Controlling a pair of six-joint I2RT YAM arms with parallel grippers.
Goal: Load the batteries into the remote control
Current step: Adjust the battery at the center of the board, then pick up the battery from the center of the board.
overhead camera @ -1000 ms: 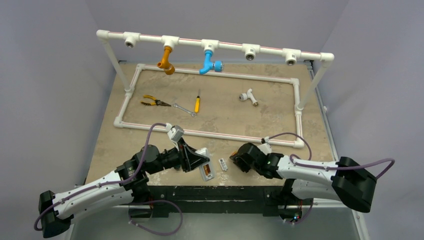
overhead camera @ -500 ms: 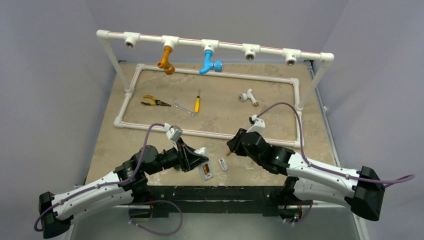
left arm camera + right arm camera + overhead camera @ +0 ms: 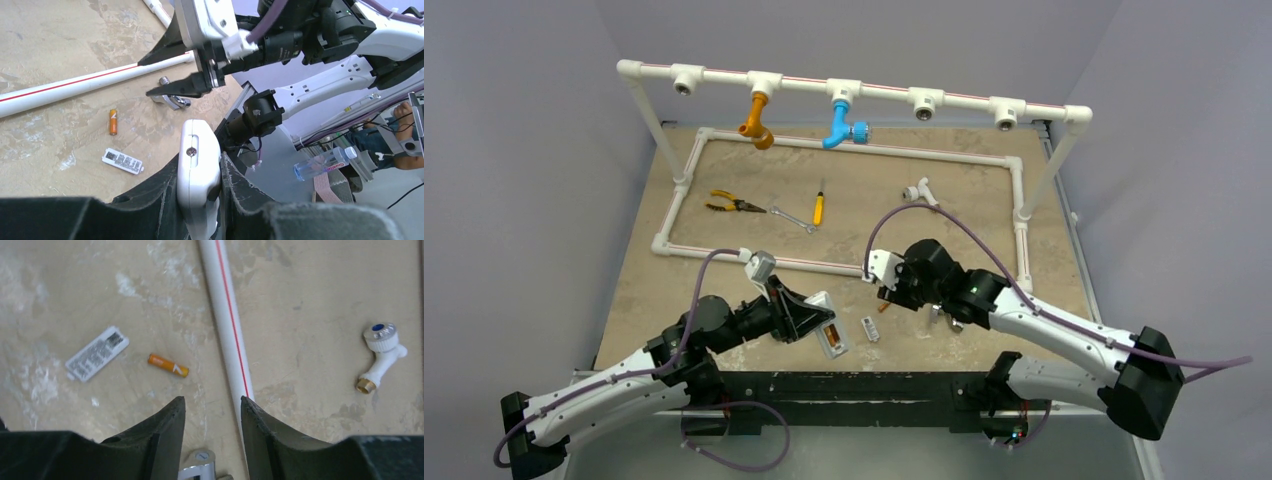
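The left end effector point(image 3: 822, 322) is clamped on the remote point(image 3: 199, 172), gripping it by its front and back above the counter point(image 3: 320, 285). Orange in its bay point(image 3: 833, 340) may be one battery already seated, though the view is too small to be sure. The right end effector point(image 3: 211, 402) hangs with its jaws apart and empty over the loose battery point(image 3: 168, 365). This lies on the counter between the cover point(image 3: 96, 353) and the pipe point(image 3: 225, 315).

The battery is round, so an off-centre pinch would likely squirt it away or roll it against the pipe. The pipe is near one finger's way down and could block it. A chrome fitting point(image 3: 200, 462) under the wrist could get knocked. Pressing the battery home could twist the remote in its grip.

The cover carries a printed label and the battery a white mark; neither is legible.
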